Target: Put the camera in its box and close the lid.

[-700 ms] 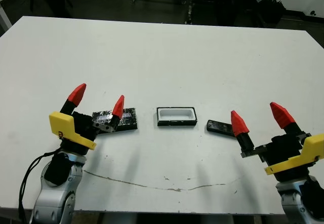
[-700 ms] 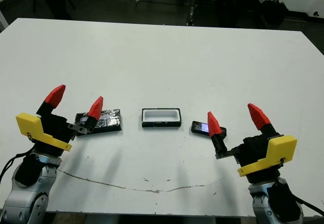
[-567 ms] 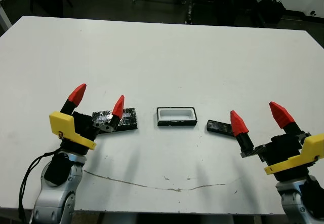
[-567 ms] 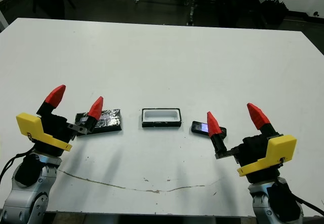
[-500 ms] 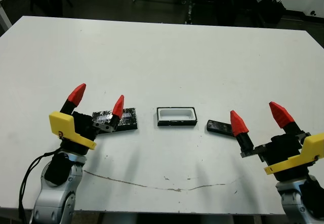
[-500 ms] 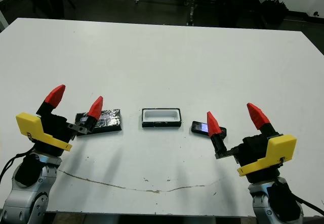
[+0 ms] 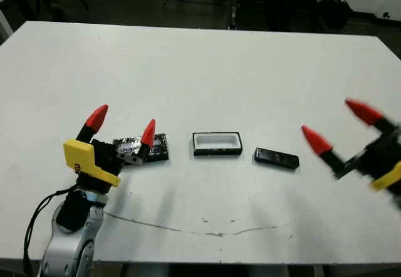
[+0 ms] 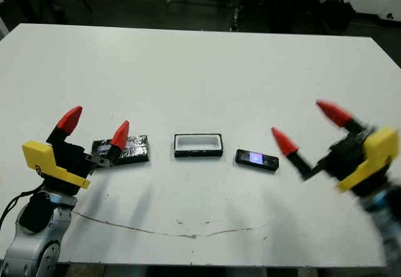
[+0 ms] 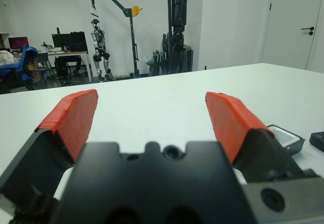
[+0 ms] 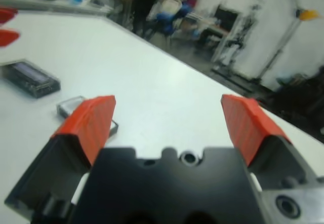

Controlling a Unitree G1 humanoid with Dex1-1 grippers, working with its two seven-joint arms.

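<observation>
The box (image 7: 217,143) lies open at the table's middle, its white lining showing. Just to its right lies the camera (image 8: 257,159), a slim black oblong with its bluish screen face up. The glossy lid (image 7: 159,148) lies flat to the left of the box, partly hidden behind my left gripper (image 7: 123,125). That gripper stands open over the lid's near end, holding nothing. My right gripper (image 7: 338,125) is open and blurred, raised to the right of the camera and apart from it. The right wrist view shows the lid and the box (image 10: 76,107) beyond its fingers.
The white table (image 7: 200,70) stretches far behind the objects. A thin dark scratch (image 7: 188,228) runs near its front edge. Dark floor and equipment stands lie beyond the far edge. The left wrist view shows a room with desks and robot stands.
My right gripper has swung up and to the right, away from the camera, which now shows in full. The left gripper, the box, the lid and the camera lie as before.
</observation>
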